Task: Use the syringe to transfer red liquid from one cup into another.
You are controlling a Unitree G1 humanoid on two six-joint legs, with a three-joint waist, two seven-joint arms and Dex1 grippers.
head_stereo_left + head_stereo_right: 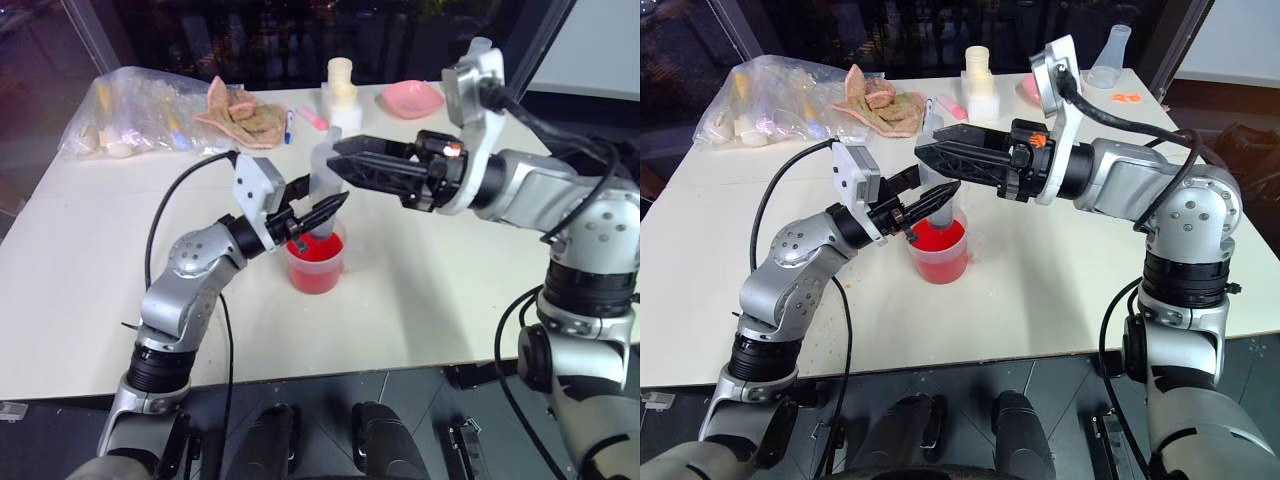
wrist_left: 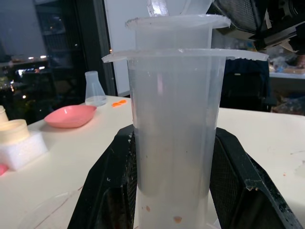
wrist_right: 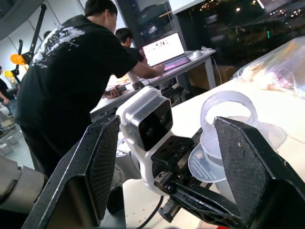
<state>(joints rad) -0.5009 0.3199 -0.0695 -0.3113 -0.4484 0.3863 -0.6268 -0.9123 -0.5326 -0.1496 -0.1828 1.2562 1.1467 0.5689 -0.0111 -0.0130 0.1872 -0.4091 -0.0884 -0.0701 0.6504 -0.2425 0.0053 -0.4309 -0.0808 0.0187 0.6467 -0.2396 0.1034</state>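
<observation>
In the left eye view you see the left gripper pinching the syringe by its barrel. The barrel stands upright between the two black fingers, directly above the cup that holds the red liquid. The lower end of the barrel sits at the cup's mouth; whether its tip reaches the liquid cannot be told. The right gripper points across toward the syringe's upper end, its fingers spread on either side of the plunger top. Beyond both sets of fingers, at the far edge of the table, stand a pink bowl and a plastic bag.

In the right eye view you see the same arrangement: red cup just below the left fingertips, right fingers level and open at the top of the syringe. A clear flask stands past the right wrist at the table's far corner.

In the left wrist view the clear barrel fills the gap between the left fingers, touching both, with its flange above them. The pink bowl and the flask lie well beyond the fingers.

In the right wrist view the right fingers stand wide apart. The plunger's ring top sits between them, nearer one finger, touching neither so far as can be seen. A person in a black shirt stands beyond the fingers at another table.
</observation>
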